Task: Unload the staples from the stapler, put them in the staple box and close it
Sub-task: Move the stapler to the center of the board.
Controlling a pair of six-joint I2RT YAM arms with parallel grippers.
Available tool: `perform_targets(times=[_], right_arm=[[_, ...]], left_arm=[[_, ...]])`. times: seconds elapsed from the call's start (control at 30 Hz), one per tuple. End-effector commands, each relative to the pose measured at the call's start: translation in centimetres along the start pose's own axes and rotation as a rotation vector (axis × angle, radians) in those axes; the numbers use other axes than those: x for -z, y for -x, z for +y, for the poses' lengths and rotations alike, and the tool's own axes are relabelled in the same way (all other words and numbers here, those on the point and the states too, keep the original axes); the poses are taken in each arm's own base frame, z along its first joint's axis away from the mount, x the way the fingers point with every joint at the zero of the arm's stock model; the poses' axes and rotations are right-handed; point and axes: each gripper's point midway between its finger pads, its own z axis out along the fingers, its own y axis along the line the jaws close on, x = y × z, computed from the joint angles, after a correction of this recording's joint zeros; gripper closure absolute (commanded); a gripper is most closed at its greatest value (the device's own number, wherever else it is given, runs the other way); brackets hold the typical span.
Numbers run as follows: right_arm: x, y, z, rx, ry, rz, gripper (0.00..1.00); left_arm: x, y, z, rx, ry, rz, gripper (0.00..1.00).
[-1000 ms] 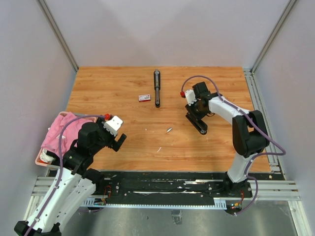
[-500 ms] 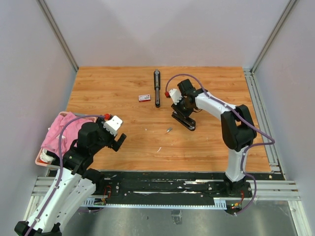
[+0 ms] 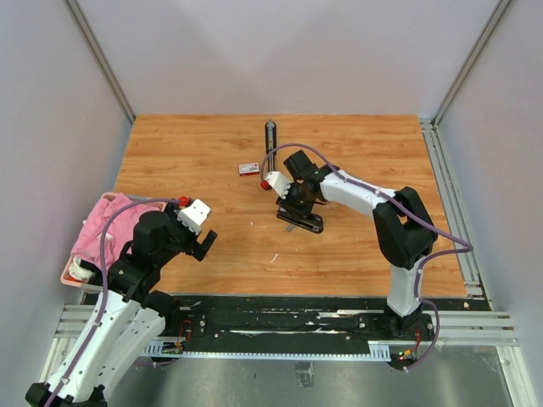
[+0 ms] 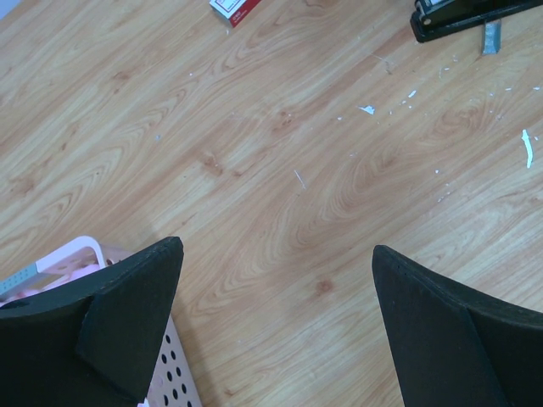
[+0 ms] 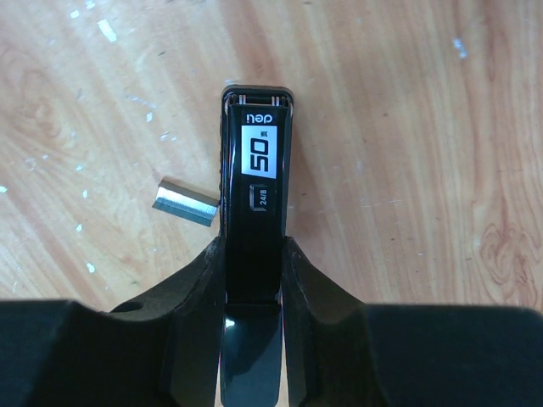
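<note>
Well, off to the left, the left pincer hangs wide open above the desk. Further right, the right pincer clamps the black stapler, with staples lying just beside it.

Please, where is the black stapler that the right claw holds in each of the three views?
Top external: stapler just right of centre.
Left wrist: top right corner.
Right wrist: centre, in the right claw.
Shared landmark: silvery staple strip beside it, in both wrist views.

open tabletop ahead, stapler mid-table
</note>
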Motion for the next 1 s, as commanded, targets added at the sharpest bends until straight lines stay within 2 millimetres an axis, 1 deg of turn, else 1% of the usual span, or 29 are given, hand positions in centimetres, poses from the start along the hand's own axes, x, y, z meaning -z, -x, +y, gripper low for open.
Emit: perform_targets(times=[0.0,0.27,0.37,0.53,0.73,0.97], right_arm=[[0.1,-2.0,4.4,0.083,0.121,0.059,0.81],[0.5,-3.0,8.1,0.165,0.200,0.077,0.81],[0.6,-3.1,9.1,0.178,0.231,0.077,0.82],[0.8,-3.2,10.2,0.185,0.267,0.078,0.82],[1.0,-3.1,10.7,0.193,0.290,0.068,0.82],[1.6,-2.9,12.5,0.240,0.351,0.055,0.83]], left_arm=[[0.0,0.4,0.0,0.004,0.000,-0.026,0.02],[0.1,0.4,0.1,0.006,0.003,-0.027,0.02],[0.1,0.4,0.1,0.006,0.005,-0.027,0.02],[0.1,0.4,0.1,0.006,0.004,-0.030,0.02],[0.1,0.4,0.1,0.006,0.005,-0.033,0.02],[0.2,0.5,0.1,0.004,0.004,-0.034,0.02]])
